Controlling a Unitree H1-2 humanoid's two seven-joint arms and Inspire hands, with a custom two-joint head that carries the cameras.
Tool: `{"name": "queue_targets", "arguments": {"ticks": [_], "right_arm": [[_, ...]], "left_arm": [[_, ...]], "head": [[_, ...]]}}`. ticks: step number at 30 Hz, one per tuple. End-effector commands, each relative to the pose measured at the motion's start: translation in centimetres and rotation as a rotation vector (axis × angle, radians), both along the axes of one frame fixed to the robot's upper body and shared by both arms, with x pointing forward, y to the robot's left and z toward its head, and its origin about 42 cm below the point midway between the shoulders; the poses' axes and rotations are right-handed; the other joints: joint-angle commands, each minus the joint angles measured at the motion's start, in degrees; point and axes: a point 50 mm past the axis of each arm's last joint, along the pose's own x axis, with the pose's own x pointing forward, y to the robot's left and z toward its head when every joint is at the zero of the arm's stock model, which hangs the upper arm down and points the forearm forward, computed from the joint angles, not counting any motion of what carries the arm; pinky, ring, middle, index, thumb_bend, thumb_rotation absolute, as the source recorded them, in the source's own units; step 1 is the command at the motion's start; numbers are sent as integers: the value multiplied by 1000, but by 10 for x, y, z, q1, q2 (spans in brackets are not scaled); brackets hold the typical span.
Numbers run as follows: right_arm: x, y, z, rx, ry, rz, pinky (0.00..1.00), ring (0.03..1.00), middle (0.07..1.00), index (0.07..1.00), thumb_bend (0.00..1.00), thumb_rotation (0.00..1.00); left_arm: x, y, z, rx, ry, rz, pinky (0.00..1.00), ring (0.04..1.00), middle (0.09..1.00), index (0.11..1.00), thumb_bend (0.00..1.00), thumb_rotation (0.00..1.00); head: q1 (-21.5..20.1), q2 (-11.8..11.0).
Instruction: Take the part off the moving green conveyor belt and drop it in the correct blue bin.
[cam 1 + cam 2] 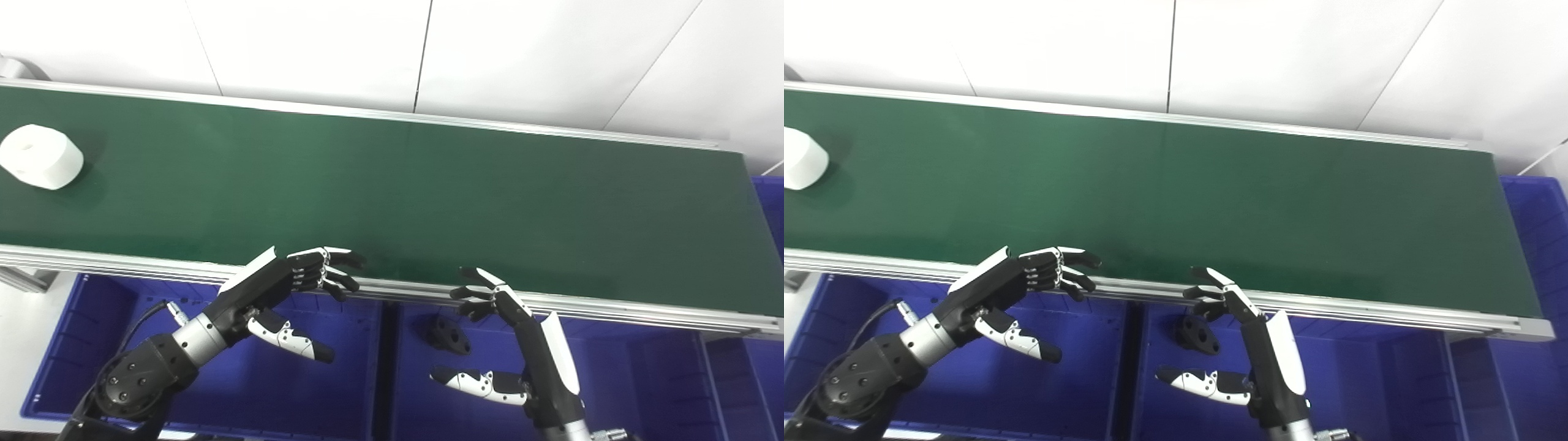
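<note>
While the white part (40,156) lies at the far left end of the green belt (429,196), well apart from both hands, I judge that the step now is to wait and get ready for the catch. My left hand (278,288) hangs over the near rail of the belt with its fingers (318,263) curled a little and apart from the thumb, holding nothing. My right hand (520,331) is near it, also spread and empty, above the middle blue bin (612,380), where a dark part (450,335) lies on the floor. If the belt carries the white part toward the hands, the left one is closer, so I would use it. I would keep the fingers wide, lower the hand slightly ahead of the part and close only when it arrives between fingers and thumb. It looks rounded and smooth, so a late squeeze may push it away. Which bin is the correct one, I cannot tell from here
</note>
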Motion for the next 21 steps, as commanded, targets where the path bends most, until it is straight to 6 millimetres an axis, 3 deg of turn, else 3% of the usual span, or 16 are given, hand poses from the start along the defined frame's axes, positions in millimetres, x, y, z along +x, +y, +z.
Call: {"name": "queue_targets", "arguments": {"ticks": [1,21], "right_arm": [[-1,2,9,23,-55,17,555,600,693,822,719,288],[-5,2,8,19,-51,14,559,604,693,823,716,292]], "left_arm": [[4,2,12,-8,-58,-2,633,718,835,796,784,0],[2,2,13,-5,-55,0,631,714,842,798,784,0]], "head": [[0,-1],[1,-1]]}}
